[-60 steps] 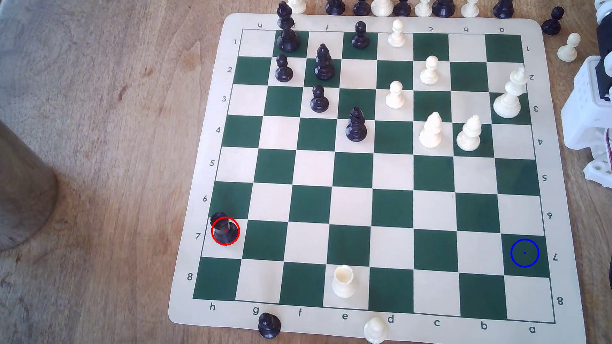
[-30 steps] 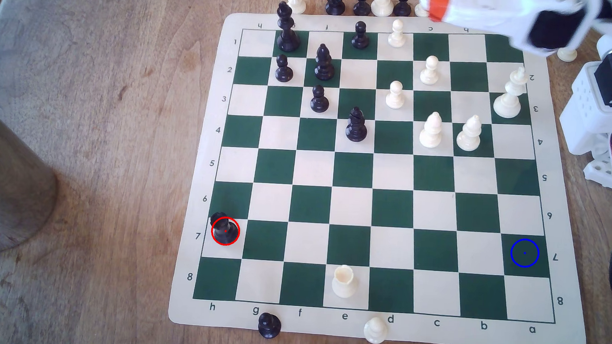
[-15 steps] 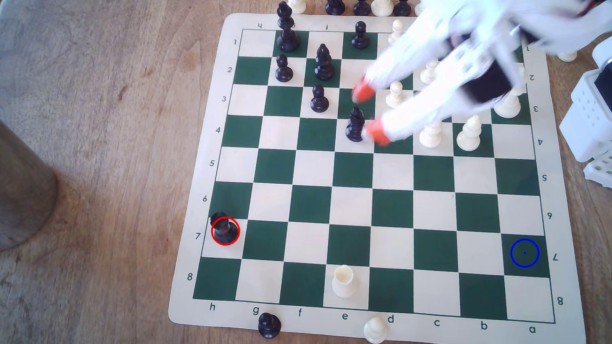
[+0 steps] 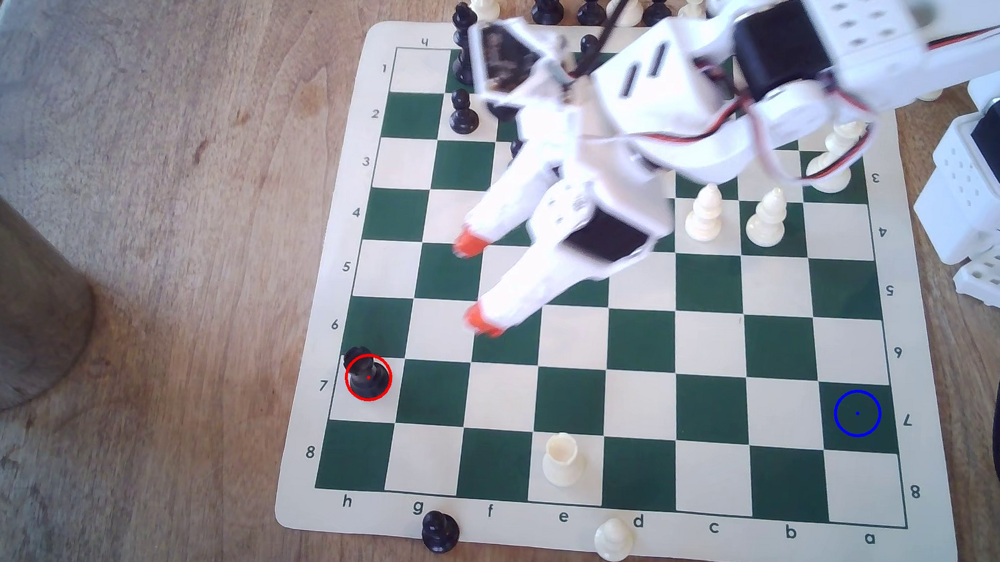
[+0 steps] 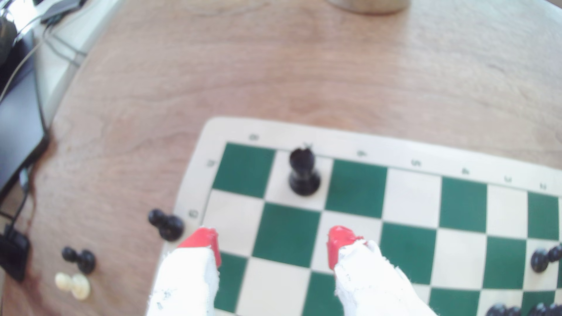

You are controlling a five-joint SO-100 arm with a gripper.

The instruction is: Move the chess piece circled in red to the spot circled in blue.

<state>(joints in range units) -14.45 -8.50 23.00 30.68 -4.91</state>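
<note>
The chess piece circled in red (image 4: 367, 375) is a short black rook on a cream square at the board's edge, at the exterior view's lower left; the wrist view has it (image 5: 304, 172) upright ahead of the fingers. The spot circled in blue (image 4: 857, 413) is a dark green square near the exterior view's right edge, bare. My gripper (image 4: 477, 283) hovers over the board's middle-left, open, nothing between its orange-tipped white fingers (image 5: 340, 243). It is a couple of squares short of the rook.
A cream rook (image 4: 562, 461) stands near the board's front edge. A black pawn (image 4: 440, 531) and a cream pawn (image 4: 612, 538) sit on the mat's border. Cream bishops (image 4: 704, 213) stand behind the arm. A metal post (image 4: 10, 303) stands left of the board.
The arm has swung out from the exterior view's right side across the board toward the lower left, opening its fingers wide. No piece has moved.
</note>
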